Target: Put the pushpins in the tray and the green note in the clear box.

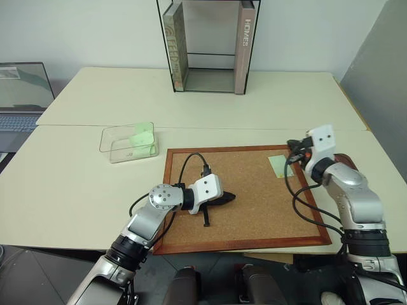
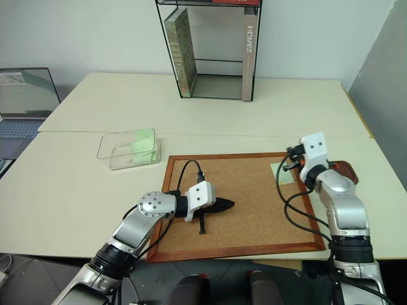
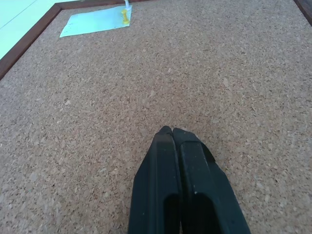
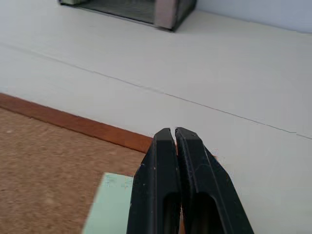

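A pale green note lies at the far right corner of the corkboard, with a small yellow pushpin stuck at one corner. My right gripper hovers just above the note's far edge, shut, and nothing shows between its fingers. The dark reddish tray sits right of the board, partly hidden behind my right forearm. The clear box stands left of the board and holds a green slip. My left gripper rests shut over the middle of the cork, empty.
A black wire book stand with two books stands at the back centre. A laptop sits at the far left. A seam joins two tabletops behind the board. The table's near edge runs just below the board's frame.
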